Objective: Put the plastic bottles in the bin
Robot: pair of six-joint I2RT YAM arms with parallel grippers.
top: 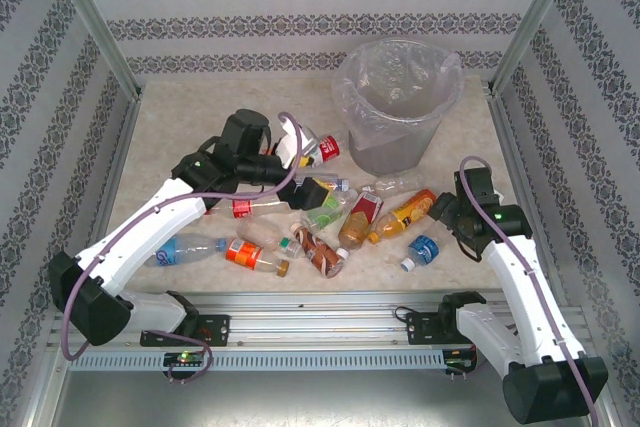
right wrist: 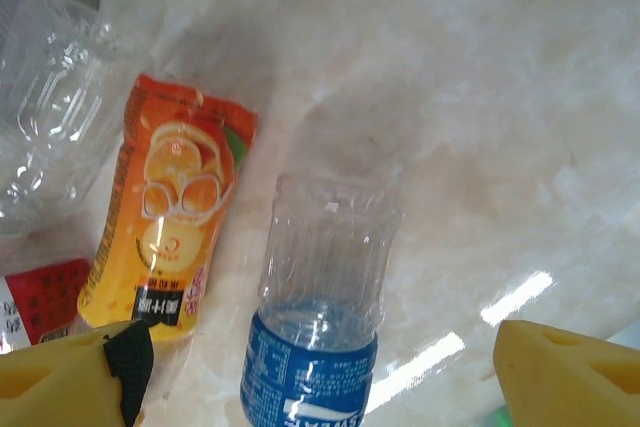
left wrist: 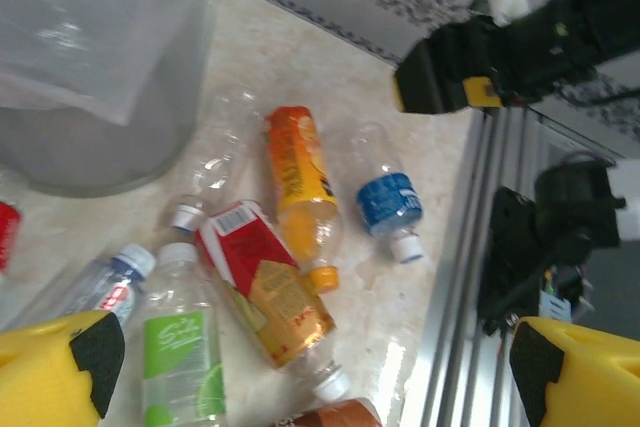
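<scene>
Seen from above, left to right. My left gripper (left wrist: 315, 359) hangs at centre-left of the frame, over the edge of the pile. Its fingers are spread fully and hold nothing. The plastic bottles (top: 330, 222) lie on their sides, jumbled across the middle of the surface (top: 180, 117). The bin (top: 392, 152) stands upright at upper centre-right, just beyond them. At right, my right gripper (right wrist: 320, 352) is low over the blue-label bottle (right wrist: 318, 277), fingers wide on either side of it, not gripping. I judge these bottles light, thin-walled, slick, easily crushed and ready to roll. Taking one across its labelled middle looks safest.
</scene>
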